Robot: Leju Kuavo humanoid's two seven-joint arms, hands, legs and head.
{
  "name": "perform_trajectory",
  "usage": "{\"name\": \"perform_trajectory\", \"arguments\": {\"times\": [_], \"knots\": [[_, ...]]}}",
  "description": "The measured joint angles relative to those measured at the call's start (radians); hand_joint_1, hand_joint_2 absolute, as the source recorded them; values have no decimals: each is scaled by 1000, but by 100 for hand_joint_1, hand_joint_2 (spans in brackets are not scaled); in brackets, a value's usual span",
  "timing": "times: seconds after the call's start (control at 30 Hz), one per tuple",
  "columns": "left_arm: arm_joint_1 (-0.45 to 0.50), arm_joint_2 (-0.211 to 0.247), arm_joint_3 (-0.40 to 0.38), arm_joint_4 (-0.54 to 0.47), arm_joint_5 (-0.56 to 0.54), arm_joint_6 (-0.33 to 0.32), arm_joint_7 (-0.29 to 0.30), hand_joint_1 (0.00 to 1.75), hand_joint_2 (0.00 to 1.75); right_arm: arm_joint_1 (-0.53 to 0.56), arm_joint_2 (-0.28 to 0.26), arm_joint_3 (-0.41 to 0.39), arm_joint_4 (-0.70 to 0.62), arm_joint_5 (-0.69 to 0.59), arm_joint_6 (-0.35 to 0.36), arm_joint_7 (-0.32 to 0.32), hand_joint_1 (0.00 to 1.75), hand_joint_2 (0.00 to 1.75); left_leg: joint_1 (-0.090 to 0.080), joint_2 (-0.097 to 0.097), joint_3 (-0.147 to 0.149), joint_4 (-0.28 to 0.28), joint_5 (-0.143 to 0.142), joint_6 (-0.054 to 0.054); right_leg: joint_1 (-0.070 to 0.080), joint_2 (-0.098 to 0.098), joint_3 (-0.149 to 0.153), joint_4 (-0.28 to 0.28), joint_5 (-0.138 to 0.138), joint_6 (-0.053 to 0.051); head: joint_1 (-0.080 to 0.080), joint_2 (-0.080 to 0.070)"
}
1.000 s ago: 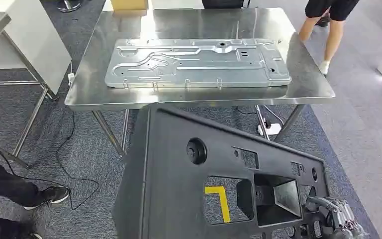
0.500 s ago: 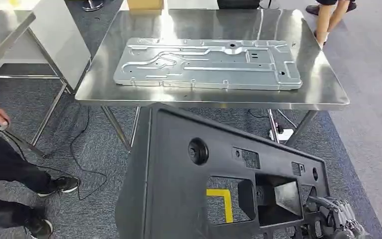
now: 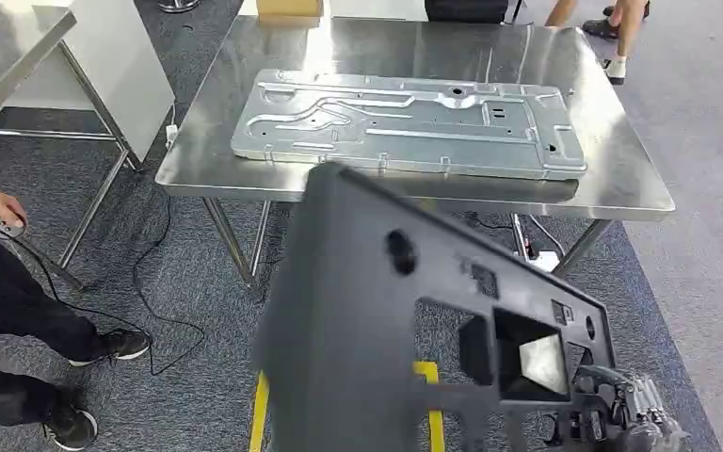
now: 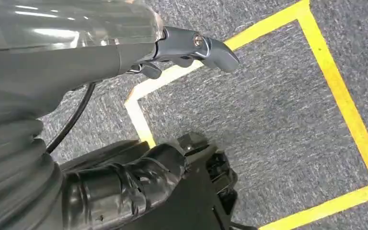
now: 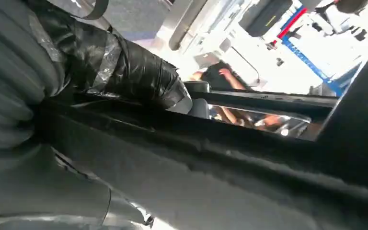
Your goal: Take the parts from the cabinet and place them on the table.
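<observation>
Right hand [image 3: 635, 419], your near-right item, grips black panel [image 3: 377, 320]; metal plate [image 3: 409, 122] lies on far table [image 3: 612, 184].

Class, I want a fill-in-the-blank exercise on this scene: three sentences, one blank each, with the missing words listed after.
1. The silver stamped panel lies flat on the steel ____.
2. The robot carries a large panel whose colour is ____.
3. The lines taped on the grey carpet are ____.

Missing words: table; black; yellow
</observation>
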Motion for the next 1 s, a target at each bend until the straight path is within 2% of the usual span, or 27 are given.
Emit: {"name": "perform_trajectory", "arguments": {"times": [0.07,0.1,0.13,0.17,0.23,0.3,0.33,0.4,0.43,0.47,0.5,0.53,0.6,0.63,0.67,0.77,0.8,0.83,0.87,0.93,0.97,1.0], "knots": [[1,0,0,0,-1,0,0,0,175,-1,0,0,0,-2,0,0,175,175,2,-4,13,5,-12,-8,-6,0,71,-158,100,1,0,0],[1,0,0,0,-1,0,0,0,175,-2,0,0,0,-2,0,0,175,175,2,-5,11,11,-21,-15,-8,2,102,-236,129,1,1,0],[-1,0,1,0,-1,0,0,0,175,-4,0,0,2,-2,0,0,175,175,-5,-6,8,19,-29,-24,0,6,114,-251,106,-3,1,0],[-2,0,2,0,-1,0,0,0,175,-4,0,1,2,-1,0,0,175,175,-5,-8,8,18,-31,-29,-4,7,113,-248,105,-12,-2,0],[-1,0,3,0,-1,0,0,0,175,-3,0,1,2,0,0,0,175,175,-3,-7,12,13,-33,-36,2,8,112,-250,99,-24,-3,0],[-3,0,3,0,-1,0,0,0,175,-4,0,2,2,0,0,0,175,175,0,-2,17,25,-47,-48,-3,6,124,-259,99,-39,-3,0],[-2,0,3,0,-1,0,0,0,175,-4,0,2,2,0,0,0,175,175,0,1,-2,70,-70,-50,-3,4,130,-262,95,-46,-3,0],[-2,0,4,0,-1,0,-1,0,175,-4,0,2,2,-2,0,0,175,175,0,1,-88,225,-139,-52,2,-2,135,-261,88,-55,-3,0],[-1,0,4,0,-1,0,0,0,175,-5,0,2,2,-2,0,0,175,175,0,1,-134,300,-161,-53,5,-3,138,-261,85,-57,-3,0],[0,0,5,0,0,0,0,0,175,-4,0,2,2,-3,0,0,175,175,0,1,-162,336,-157,-51,8,-2,142,-261,81,-59,-3,0],[2,0,5,0,0,0,0,0,175,-4,0,2,2,-3,0,0,175,175,0,1,-166,322,-126,-47,10,-1,149,-261,76,-59,-3,0],[3,0,5,0,0,0,0,0,175,-4,0,2,2,-3,0,0,175,175,-1,1,-151,270,-82,-42,12,0,156,-261,71,-58,-3,0],[3,1,5,0,0,0,0,0,175,-4,0,2,2,-3,0,0,175,175,-7,2,-85,94,30,-23,15,0,176,-262,58,-56,-3,0],[3,2,6,0,0,0,0,0,175,-5,0,2,2,-4,0,0,175,175,-12,3,-69,66,20,-16,17,-1,175,-262,54,-53,-1,0],[2,2,6,0,0,1,-1,0,175,-6,0,2,2,-4,0,0,175,175,-15,4,-61,43,17,-16,18,0,174,-259,48,-45,-3,0],[3,2,6,0,0,1,-1,0,175,-6,0,2,2,-5,0,0,175,175,-20,1,-60,40,16,-8,12,-2,181,-271,49,-30,-3,0],[4,1,6,0,0,2,0,0,175,-6,0,3,0,-5,0,0,175,175,-8,1,-44,21,22,-2,18,-2,188,-274,42,-23,-4,0],[4,0,6,0,0,3,0,0,175,-6,0,3,0,-7,0,0,175,175,-9,1,-33,9,23,2,13,1,185,-251,31,-20,-2,0],[3,0,6,0,0,4,0,0,175,-8,0,3,1,-8,0,-1,175,175,-7,2,-29,7,21,7,12,4,156,-195,0,-18,-1,0],[0,0,6,0,-1,4,0,0,175,-8,0,2,2,-10,0,-1,175,175,-8,1,-22,8,14,12,8,4,58,-29,-60,-11,-1,0],[0,0,6,0,-1,4,0,0,175,-8,0,2,4,-12,0,-1,175,175,-9,1,-18,9,9,12,7,4,19,24,-66,-9,0,0],[1,0,6,0,-1,4,0,0,175,-7,0,2,5,-11,0,-1,175,175,-8,1,-13,10,3,10,6,4,5,27,-44,-8,-1,0]]}}
